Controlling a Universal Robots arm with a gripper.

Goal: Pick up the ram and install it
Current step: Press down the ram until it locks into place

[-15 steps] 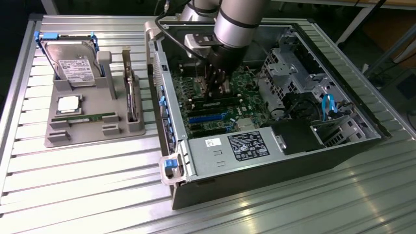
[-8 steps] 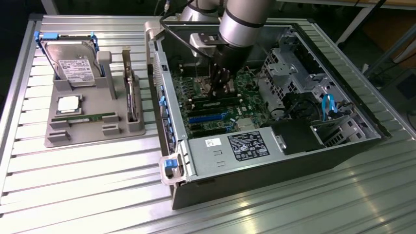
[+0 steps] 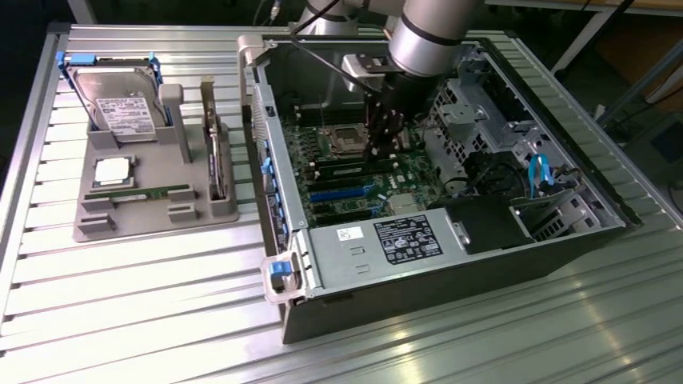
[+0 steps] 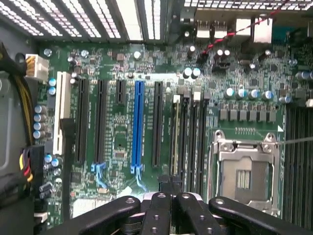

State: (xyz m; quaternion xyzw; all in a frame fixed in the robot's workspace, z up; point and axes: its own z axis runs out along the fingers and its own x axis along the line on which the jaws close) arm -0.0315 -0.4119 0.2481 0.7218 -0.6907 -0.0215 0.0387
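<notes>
- Exterior view: an open computer case lies on its side on the slatted metal table, toward the table's far edge and the exterior view's right.
- The robot arm reaches down into the case, and its claw is low over the motherboard, just beside the empty processor socket.
- The claw's fingers look pressed close together over the memory slots; whether they pinch anything I cannot tell.
- A grey holder tray sits on the table near the edge at the exterior view's left, well apart from the claw.
- The ram, a thin green stick, lies flat in a groove near the tray's near end.
- A square silver processor chip sits just behind the ram, and a hard drive with a white label stands at the tray's far end.
- Wrist view: the claw shows as black fingers closed side by side, directly over the memory slots.
- A thin stick stands on edge in one of those slots, next to the processor socket.
- A blue expansion slot and a white slot lie farther along the motherboard.
</notes>
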